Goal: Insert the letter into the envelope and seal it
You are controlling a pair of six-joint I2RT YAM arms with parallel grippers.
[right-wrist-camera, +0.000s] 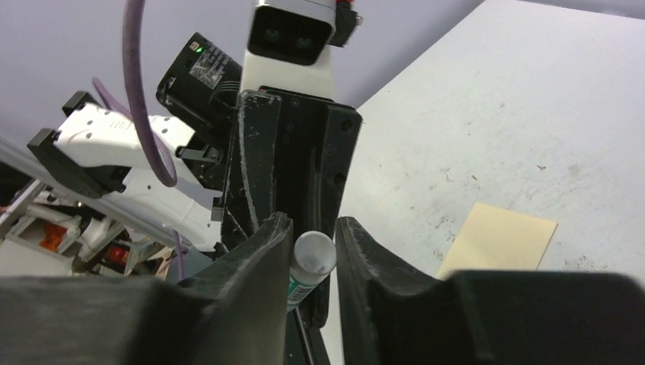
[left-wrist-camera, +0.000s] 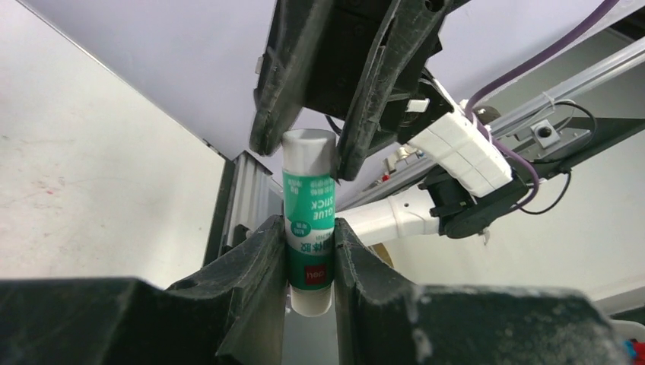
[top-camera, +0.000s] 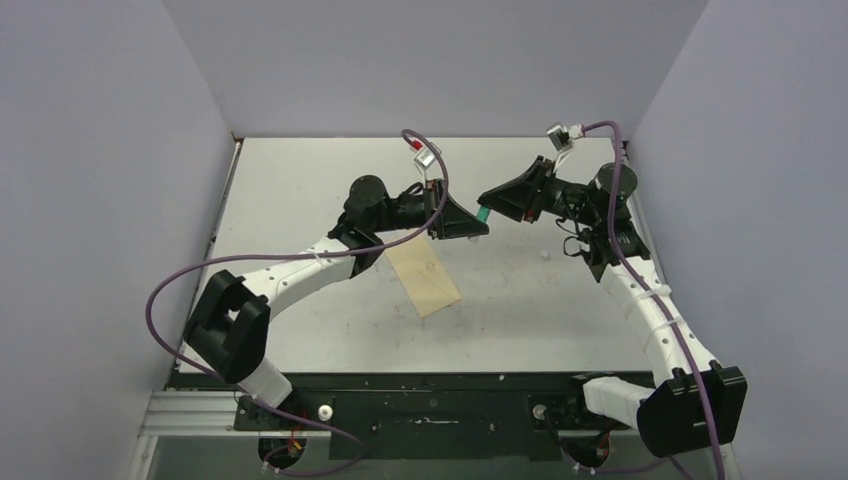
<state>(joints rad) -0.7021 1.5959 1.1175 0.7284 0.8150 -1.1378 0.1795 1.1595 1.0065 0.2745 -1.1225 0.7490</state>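
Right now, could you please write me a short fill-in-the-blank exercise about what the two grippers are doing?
1. The left gripper grips the glue stick around its ___ body.
2. The right gripper is opening around the same stick's ___ cap.
3. The envelope lies flat on the ___, under the left gripper.
Missing words: green; white; table.

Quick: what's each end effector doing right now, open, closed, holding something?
Left end effector: closed on the glue stick.
Right end effector: opening around the same glue stick, at its cap end.
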